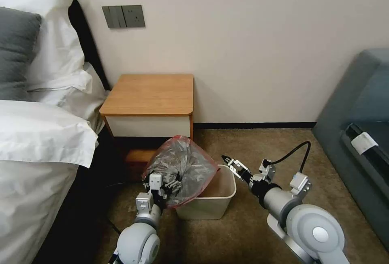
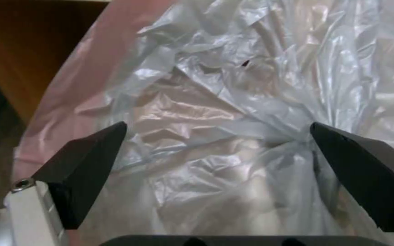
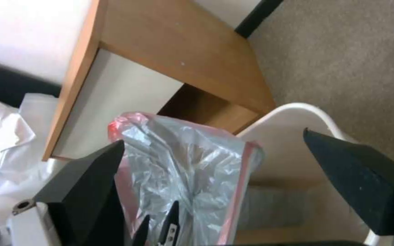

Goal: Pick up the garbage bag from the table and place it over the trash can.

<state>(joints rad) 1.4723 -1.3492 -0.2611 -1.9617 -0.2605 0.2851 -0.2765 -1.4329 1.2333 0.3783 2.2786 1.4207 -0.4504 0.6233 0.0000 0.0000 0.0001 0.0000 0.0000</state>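
Already off the orange-brown wooden nightstand point(image 1: 150, 94), the crinkly translucent grey garbage bag point(image 1: 182, 167) leans half over the beige plastic trash can's point(image 1: 210, 209) left rim, both the left gripper point(image 1: 162, 185) and right gripper point(image 1: 231, 162) spread, gripping nothing, its mouth unstretched.

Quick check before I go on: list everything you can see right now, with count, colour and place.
garbage bag: one, translucent grey with pink-red edge, draped over the trash can's left side
trash can: one, beige, on the carpet in front of the table
table: one, orange-brown top, white drawer, by the wall
bed: one, white, left
wall switches: grey, above table
sofa: one, grey-blue, right
left gripper: open, against the bag
right gripper: open, above the can's right rim
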